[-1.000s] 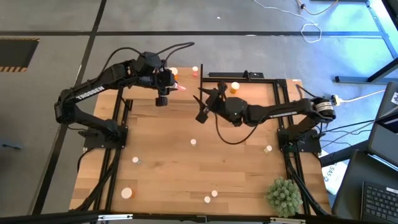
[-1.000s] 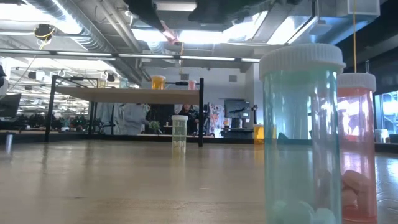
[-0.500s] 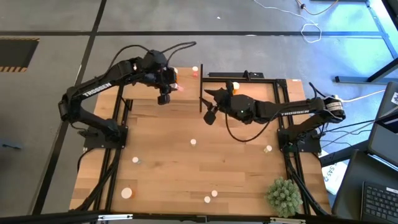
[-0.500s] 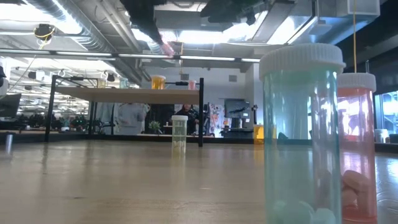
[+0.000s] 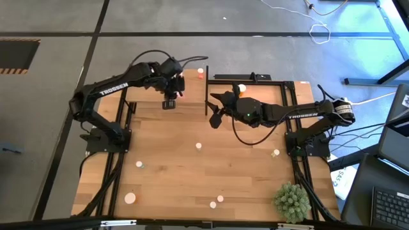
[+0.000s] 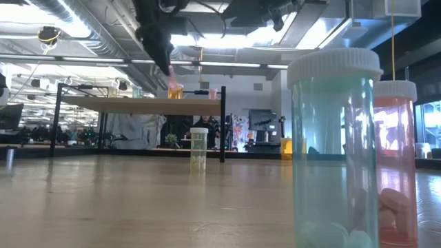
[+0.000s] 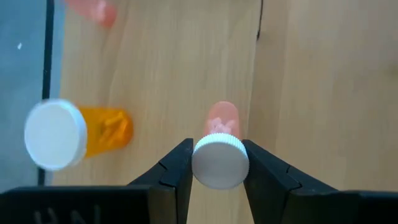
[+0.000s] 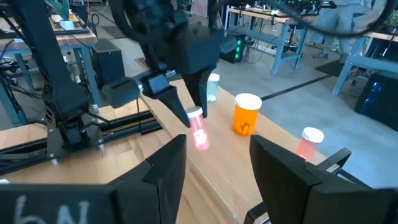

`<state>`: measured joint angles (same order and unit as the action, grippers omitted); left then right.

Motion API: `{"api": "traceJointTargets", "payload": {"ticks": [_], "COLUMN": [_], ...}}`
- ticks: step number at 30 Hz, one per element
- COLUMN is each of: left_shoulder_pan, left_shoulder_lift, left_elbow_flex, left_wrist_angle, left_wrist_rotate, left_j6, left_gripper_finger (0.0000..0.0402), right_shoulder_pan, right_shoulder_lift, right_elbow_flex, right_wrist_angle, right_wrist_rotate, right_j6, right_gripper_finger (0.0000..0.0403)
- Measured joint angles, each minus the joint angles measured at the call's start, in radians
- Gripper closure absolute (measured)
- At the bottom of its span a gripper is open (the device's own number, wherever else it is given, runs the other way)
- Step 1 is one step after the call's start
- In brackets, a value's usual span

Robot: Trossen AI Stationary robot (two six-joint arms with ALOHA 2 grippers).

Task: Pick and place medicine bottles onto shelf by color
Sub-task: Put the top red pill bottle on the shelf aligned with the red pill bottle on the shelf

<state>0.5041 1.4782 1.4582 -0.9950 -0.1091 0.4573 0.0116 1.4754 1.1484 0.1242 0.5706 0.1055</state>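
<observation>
My left gripper (image 5: 179, 90) hangs over the shelf (image 5: 144, 96), shut on a reddish medicine bottle (image 7: 219, 127) with a white cap. The bottle also shows in the right wrist view (image 8: 198, 132) and the low view (image 6: 170, 83). An orange bottle (image 7: 74, 134) and another reddish bottle (image 8: 309, 143) stand upright on the shelf (image 6: 103, 103) nearby. A pale green bottle (image 8: 212, 87) stands farther off. My right gripper (image 5: 213, 110) hovers open to the right of the shelf, pointing at the left gripper, with nothing between its fingers (image 8: 163, 171). My left gripper pinches the reddish bottle at its white cap (image 7: 219, 163), one finger (image 7: 177, 165) on each side. The fingers come from above, slanting down. The bottle hangs below them, slightly tilted, close over the shelf top; whether its base touches the wood I cannot tell.
Small bottles stand scattered on the table: a pale green one (image 6: 198, 148) mid-table, a large green one (image 6: 335, 145) and a red one (image 6: 396, 158) at the near edge. An orange bottle (image 5: 241, 89) stands at the far right, a spiky green plant ball (image 5: 291, 199) near right.
My left gripper has sunk toward the shelf and tipped more steeply downward, carrying the reddish bottle down beside the orange one. My right gripper drew slightly to the right and rolled at the wrist early on, then stayed still.
</observation>
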Motion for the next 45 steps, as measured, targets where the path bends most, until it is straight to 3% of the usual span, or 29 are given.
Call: {"api": "traceJointTargets", "payload": {"ticks": [13,23,45], "left_shoulder_pan": [0.011,0.062,0.067], "left_shoulder_lift": [0.004,0.004,0.004], "left_elbow_flex": [0.000,0.000,0.000], "left_wrist_angle": [-0.127,-0.227,-0.181], "left_wrist_rotate": [-0.098,-0.075,-0.110], "left_j6": [0.056,0.084,0.130], "left_gripper_finger": [0.0290,0.0290,0.0289], "right_shoulder_pan": [-0.016,-0.016,-0.016], "right_shoulder_lift": [0.001,0.001,0.002], "right_elbow_flex": [0.000,0.000,0.000], "right_wrist_angle": [-0.047,-0.048,-0.048], "right_wrist_rotate": [-0.094,-0.094,-0.094], "right_j6": [0.051,0.051,0.052], "right_gripper_finger": [0.0224,0.0224,0.0224]}}
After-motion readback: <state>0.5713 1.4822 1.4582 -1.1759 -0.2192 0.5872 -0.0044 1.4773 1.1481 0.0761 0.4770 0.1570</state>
